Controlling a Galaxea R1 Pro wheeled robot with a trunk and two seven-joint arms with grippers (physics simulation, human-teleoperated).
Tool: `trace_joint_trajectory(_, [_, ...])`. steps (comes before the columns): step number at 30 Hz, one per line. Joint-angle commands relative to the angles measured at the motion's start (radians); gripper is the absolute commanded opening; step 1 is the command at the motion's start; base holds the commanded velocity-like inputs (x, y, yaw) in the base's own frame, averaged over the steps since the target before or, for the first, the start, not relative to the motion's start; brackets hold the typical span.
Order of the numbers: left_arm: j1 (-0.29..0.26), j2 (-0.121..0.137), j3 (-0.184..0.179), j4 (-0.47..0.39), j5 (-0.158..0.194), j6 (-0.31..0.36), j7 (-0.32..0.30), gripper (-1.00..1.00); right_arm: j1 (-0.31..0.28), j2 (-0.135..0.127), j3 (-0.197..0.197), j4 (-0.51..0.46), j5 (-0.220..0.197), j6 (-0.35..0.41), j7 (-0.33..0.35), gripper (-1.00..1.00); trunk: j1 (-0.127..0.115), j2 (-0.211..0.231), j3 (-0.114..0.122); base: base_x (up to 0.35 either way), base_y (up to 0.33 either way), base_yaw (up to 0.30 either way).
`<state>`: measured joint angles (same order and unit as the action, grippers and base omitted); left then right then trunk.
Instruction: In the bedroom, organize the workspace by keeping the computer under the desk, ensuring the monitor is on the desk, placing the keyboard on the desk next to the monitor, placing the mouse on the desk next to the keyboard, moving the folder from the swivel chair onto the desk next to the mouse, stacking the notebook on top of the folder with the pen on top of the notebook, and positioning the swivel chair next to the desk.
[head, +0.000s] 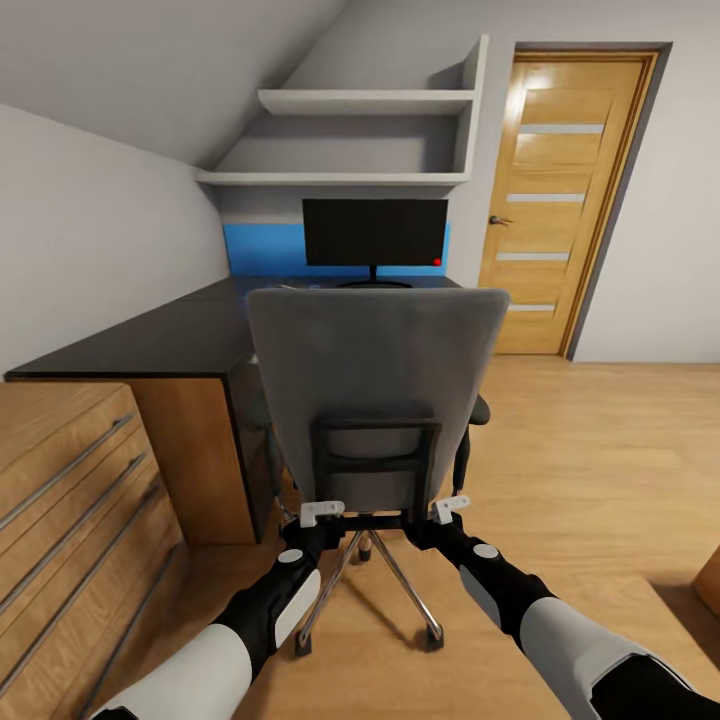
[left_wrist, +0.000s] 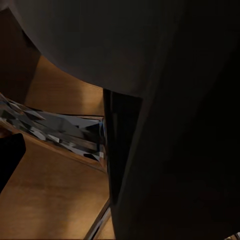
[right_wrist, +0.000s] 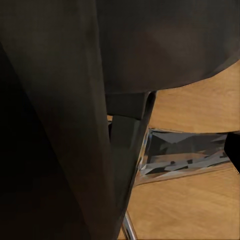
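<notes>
The grey swivel chair (head: 378, 350) stands with its back to me, right in front of the black desk (head: 170, 335). On the desk's far end the black monitor (head: 375, 232) stands upright. My left gripper (head: 322, 514) and right gripper (head: 452, 508) sit at the two lower corners of the chair's black back frame (left_wrist: 170, 150) (right_wrist: 50, 125). In each wrist view one dark finger (left_wrist: 9, 157) (right_wrist: 233, 150) shows at the picture's edge with a shiny, faceted piece reaching across the floor between it and the frame, so both look open. The backrest hides the seat and whatever lies on it.
A wooden drawer unit (head: 70, 480) stands close at my left, beside the desk's end panel. The chair's chrome legs (head: 400, 590) spread over the wooden floor between my arms. A wooden door (head: 560, 200) is at the back right, and white shelves (head: 365, 100) hang above the monitor.
</notes>
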<state>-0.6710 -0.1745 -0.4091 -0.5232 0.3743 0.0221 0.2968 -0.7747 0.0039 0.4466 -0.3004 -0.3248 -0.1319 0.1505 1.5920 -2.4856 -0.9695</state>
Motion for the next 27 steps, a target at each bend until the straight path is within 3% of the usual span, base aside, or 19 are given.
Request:
trace_joint_trajectory(1, [-0.001, 0.000, -0.002, -0.001, 0.000, 0.002, 0.007, 1.00, -0.002, -0.001, 0.001, 0.001, -0.010, -0.005, 0.001, 1.00, 0.000, 0.000, -0.001, 0.326, 0.000, 0.000])
trace_joint_trajectory(27, [-0.001, 0.000, -0.002, -0.001, 0.001, 0.001, 0.006, 1.00, -0.002, -0.001, 0.003, 0.001, -0.010, -0.005, 0.003, 1.00, 0.000, 0.000, -0.001, 0.326, 0.000, 0.000])
